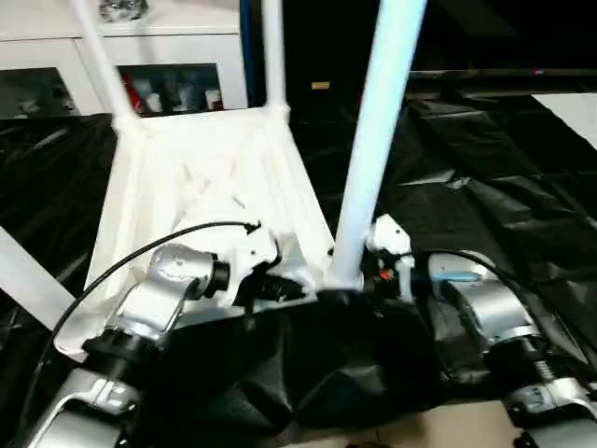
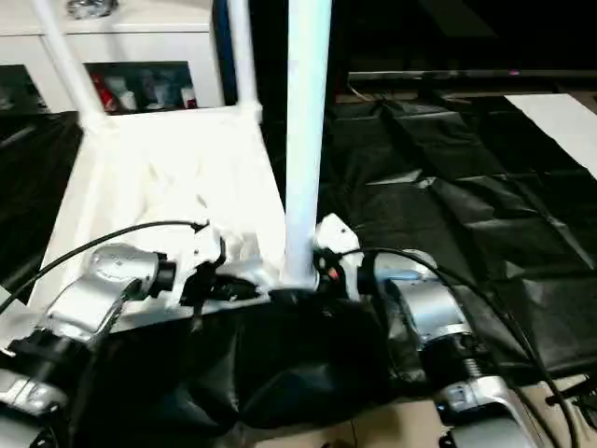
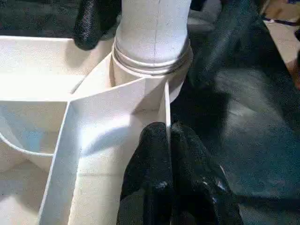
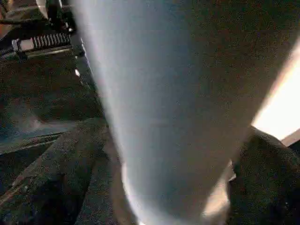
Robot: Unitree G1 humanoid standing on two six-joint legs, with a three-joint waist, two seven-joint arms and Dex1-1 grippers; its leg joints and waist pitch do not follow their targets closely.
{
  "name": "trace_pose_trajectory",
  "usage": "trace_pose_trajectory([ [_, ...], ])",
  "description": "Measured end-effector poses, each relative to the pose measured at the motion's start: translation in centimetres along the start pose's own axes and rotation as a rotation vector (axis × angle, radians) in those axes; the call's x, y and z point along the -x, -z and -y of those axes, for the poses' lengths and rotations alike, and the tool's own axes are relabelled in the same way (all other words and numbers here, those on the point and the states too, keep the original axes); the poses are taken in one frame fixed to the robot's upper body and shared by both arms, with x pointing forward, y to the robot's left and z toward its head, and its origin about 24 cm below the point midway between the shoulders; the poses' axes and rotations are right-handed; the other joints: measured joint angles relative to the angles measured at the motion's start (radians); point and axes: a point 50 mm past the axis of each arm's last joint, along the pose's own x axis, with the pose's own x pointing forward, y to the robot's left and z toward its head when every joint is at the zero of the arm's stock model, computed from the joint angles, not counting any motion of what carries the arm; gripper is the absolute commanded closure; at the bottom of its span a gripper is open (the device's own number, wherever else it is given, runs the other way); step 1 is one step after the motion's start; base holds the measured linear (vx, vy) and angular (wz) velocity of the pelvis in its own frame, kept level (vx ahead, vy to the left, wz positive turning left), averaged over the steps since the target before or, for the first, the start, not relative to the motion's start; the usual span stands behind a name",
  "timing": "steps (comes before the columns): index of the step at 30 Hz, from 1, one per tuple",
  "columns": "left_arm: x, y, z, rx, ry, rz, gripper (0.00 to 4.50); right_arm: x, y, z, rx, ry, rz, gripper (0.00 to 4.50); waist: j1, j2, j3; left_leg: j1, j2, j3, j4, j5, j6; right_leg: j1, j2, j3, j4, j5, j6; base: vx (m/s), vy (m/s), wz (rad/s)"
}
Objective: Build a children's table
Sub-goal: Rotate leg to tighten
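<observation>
White plastic tabletop – no legible writing; leg in right gripper

Light fell from above and blew out the white ribbed plastic tabletop to a near featureless glare in the head views, while the crumpled black plastic sheeting stayed dim with soft grey sheen on its folds. The tall white round leg carried a bluish cast. The right wrist view was blurred, the leg out of focus.

Black sheeting; white glass-door cabinet.
</observation>
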Motion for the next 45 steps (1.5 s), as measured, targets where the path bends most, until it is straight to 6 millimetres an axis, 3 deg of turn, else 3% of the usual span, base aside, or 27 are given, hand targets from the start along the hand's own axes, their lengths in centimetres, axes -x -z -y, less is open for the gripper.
trace_pose_trajectory([
  [10, 0.0, 0.0, 0.2, -0.006, 0.01, -0.005, 4.5, 0.1, 0.0, -0.1, -0.003, -0.014, 0.006, 1.12, 0.0, 0.0, 0.0, 0.0, 0.0, 0.0, 0.0, 0.0, 0.0, 0.0, 0.0, 0.0, 0.0, 0.0, 0.0, 0.0, 0.0, 0.0],
  [12, 0.0, 0.0, 0.2, -0.006, 0.012, -0.007, 4.5, 0.1, 0.1, -0.1, -0.005, -0.017, 0.006, 1.45, 0.0, 0.0, 0.0, 0.0, 0.0, 0.0, 0.001, 0.0, 0.0, 0.0, 0.0, 0.0, 0.0, 0.0, 0.0, 0.0, 0.0, 0.0],
  [16, -0.1, 0.1, 0.2, -0.005, 0.015, -0.01, 4.5, 0.0, 0.3, -0.4, -0.023, -0.023, 0.021, 1.51, 0.0, 0.0, 0.0, 0.0, 0.0, 0.0, 0.001, 0.0, 0.0, 0.0, 0.0, 0.0, 0.0, 0.0, 0.0, 0.0, 0.0, 0.0],
  [18, -0.2, 0.1, 0.2, -0.003, 0.001, -0.004, 4.5, -0.3, 0.3, -0.4, -0.037, -0.008, 0.037, 1.87, 0.001, 0.0, 0.0, 0.0, 0.0, 0.0, 0.001, 0.0, 0.0, 0.0, 0.0, 0.0, 0.0, 0.0, 0.0, 0.0, 0.0, 0.0],
  [22, -1.7, -0.4, -1.1, 0.031, -0.162, 0.015, 4.5, -1.3, 0.1, 0.9, -0.098, 0.255, 0.101, 2.09, -0.009, 0.0, 0.0, 0.002, 0.0, 0.0, 0.001, 0.0, 0.0, 0.001, 0.0, 0.0, 0.001, -0.001, 0.002, 0.0, 0.0, 0.0],
  [27, -4.3, -1.5, -2.3, 0.096, -0.352, 0.028, 4.5, -2.9, -0.1, 2.7, -0.196, 0.622, 0.131, 2.34, -0.046, 0.0, 0.0, 0.004, -0.001, 0.0, 0.0, 0.0, 0.0, 0.001, 0.0, 0.0, 0.001, 0.0, 0.002, 0.0, 0.0, 0.0],
  [30, -5.0, -1.8, -2.5, 0.113, -0.398, 0.036, 4.5, -3.3, -0.3, 3.0, -0.216, 0.718, 0.138, 2.34, -0.054, 0.002, -0.001, 0.004, -0.001, -0.001, -0.002, 0.0, 0.0, 0.001, 0.0, 0.0, 0.0, -0.001, 0.003, 0.0, 0.0, 0.0],
  [31, -5.2, -1.9, -2.5, 0.115, -0.405, 0.037, 4.5, -3.4, -0.4, 3.0, -0.212, 0.733, 0.138, 1.87, -0.054, 0.002, -0.002, 0.004, -0.001, -0.001, -0.003, 0.0, 0.0, 0.001, 0.001, 0.0, 0.0, 0.0, 0.003, 0.0, 0.0, 0.0],
  [36, -5.4, -2.0, -2.5, 0.111, -0.413, 0.037, 4.5, -3.8, -0.5, 2.8, -0.188, 0.744, 0.148, 1.43, -0.055, 0.003, -0.002, 0.004, -0.001, -0.001, -0.002, 0.0, 0.0, 0.001, 0.001, 0.001, -0.001, 0.001, 0.001, 0.0, 0.0, 0.0],
  [42, -4.6, -1.6, -2.2, 0.102, -0.36, 0.031, 4.5, -3.6, -0.5, 2.3, -0.177, 0.634, 0.169, 0.88, -0.059, 0.003, -0.002, 0.005, -0.001, -0.001, -0.003, 0.0, 0.0, 0.001, 0.001, 0.001, -0.001, 0.0, 0.001, 0.0, 0.0, 0.0],
  [45, -3.9, -1.3, -2.0, 0.096, -0.314, 0.03, 4.5, -3.3, -0.6, 2.0, -0.121, 0.528, 0.139, 0.83, -0.055, 0.003, -0.002, 0.004, -0.001, -0.001, -0.004, 0.0, 0.0, 0.001, 0.001, 0.0, -0.001, 0.001, 0.0, 0.0, 0.0, 0.0],
])
